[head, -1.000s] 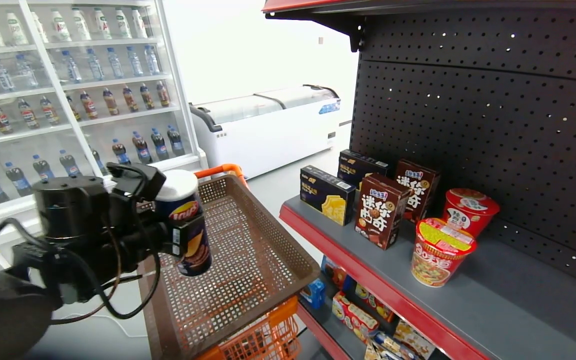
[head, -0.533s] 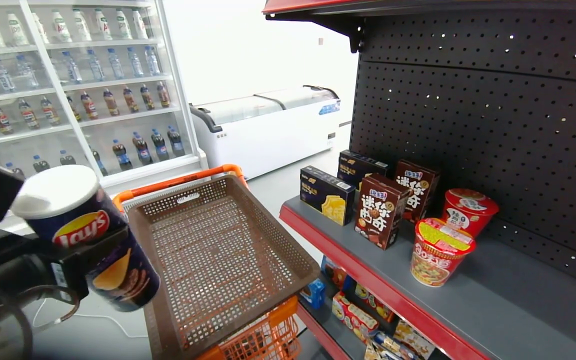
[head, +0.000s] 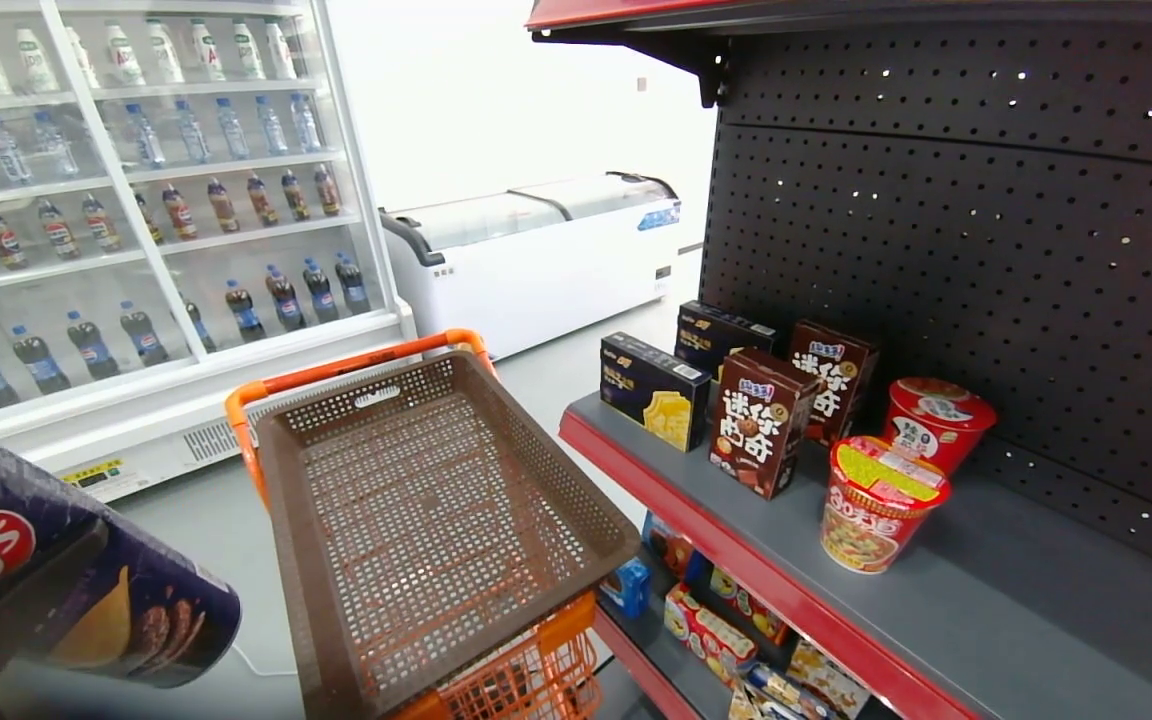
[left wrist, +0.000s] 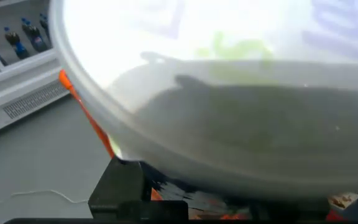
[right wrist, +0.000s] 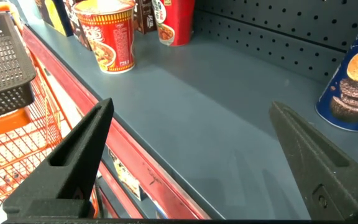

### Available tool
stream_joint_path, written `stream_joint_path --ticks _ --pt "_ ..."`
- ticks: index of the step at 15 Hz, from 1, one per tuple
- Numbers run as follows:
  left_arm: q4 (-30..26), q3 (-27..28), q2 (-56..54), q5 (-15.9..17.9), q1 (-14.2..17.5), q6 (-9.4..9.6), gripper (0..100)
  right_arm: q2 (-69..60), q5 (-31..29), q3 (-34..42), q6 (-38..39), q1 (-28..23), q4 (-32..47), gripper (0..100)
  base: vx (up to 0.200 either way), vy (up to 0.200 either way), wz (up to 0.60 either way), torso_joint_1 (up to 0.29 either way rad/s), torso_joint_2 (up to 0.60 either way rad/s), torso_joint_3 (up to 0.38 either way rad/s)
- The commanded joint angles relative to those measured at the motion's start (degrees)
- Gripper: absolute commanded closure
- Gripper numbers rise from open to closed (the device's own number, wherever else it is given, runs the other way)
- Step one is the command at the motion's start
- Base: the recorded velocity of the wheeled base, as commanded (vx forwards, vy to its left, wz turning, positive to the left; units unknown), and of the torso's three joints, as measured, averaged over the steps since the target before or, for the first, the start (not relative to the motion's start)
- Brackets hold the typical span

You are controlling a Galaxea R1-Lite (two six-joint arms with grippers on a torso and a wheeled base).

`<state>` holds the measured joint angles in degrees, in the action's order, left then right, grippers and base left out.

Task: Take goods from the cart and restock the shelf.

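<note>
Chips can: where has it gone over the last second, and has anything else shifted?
The chips can, still clamped in the left gripper, swung away from the brown basket toward the robot's left and closer to the head camera, tilting further over. Nothing was picked up or released. The basket, the boxes and the cup noodles on the shelf stayed put.

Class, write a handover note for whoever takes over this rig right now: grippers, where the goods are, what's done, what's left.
Left gripper: shut on the chip can, held in the air left of the cart basket.
Right gripper: open, empty, over the grey shelf.
Done: can is out of the cart.
Left: stand it on the shelf beside the noodle cups.
</note>
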<state>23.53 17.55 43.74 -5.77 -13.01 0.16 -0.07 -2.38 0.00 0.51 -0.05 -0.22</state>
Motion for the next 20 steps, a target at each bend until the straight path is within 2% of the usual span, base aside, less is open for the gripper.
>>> stream_joint_path --ticks 1,20 --pt "0.2 -0.4 -2.7 -0.2 0.2 0.02 100 0.1 0.0 0.0 0.0 0.0 0.0 0 0.000 0.000 -0.60 0.007 0.00 -0.002" --pt "0.1 -1.8 -3.1 0.2 -0.1 -0.07 100 0.1 0.0 0.0 0.0 0.0 0.0 0 0.000 0.000 -0.60 0.002 0.00 0.002"
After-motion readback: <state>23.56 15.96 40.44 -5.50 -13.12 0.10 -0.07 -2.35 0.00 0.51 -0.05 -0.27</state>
